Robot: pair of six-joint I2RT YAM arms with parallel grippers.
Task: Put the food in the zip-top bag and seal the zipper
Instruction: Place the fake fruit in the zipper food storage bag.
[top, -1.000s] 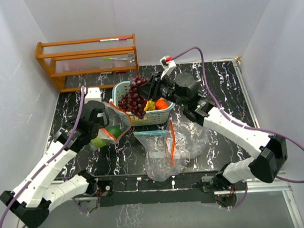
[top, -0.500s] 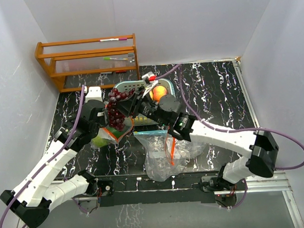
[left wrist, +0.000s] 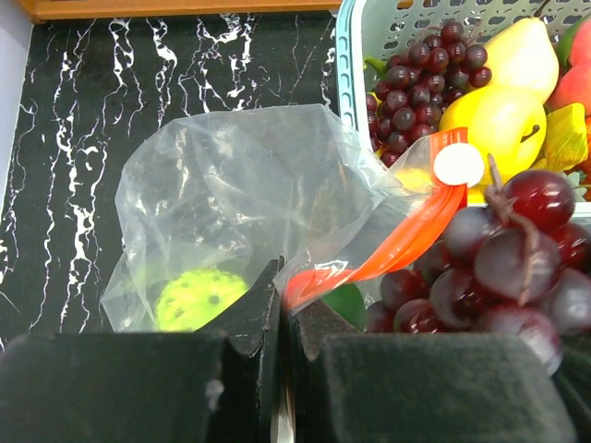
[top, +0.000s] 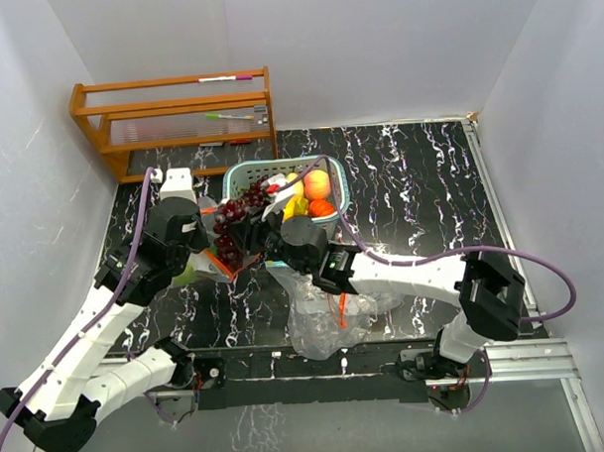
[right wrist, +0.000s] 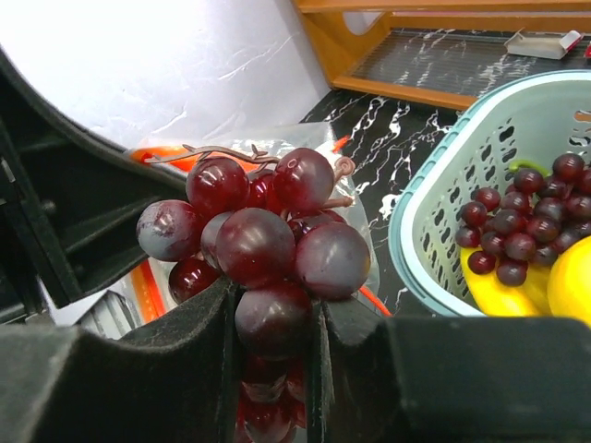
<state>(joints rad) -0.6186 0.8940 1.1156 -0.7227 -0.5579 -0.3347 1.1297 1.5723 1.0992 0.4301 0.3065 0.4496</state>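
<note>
Purple grapes [right wrist: 263, 242] sit clenched in my right gripper [right wrist: 272, 314]; my left gripper [left wrist: 282, 300] pinches the bag [left wrist: 231, 175] rim.

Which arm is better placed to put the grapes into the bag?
Right: the right gripper holds the grape bunch beside the bag, whose orange zipper the left gripper pinches.

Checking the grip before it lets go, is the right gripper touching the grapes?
Touching. The right wrist view shows the right gripper clamped on the grapes from both sides.
</note>
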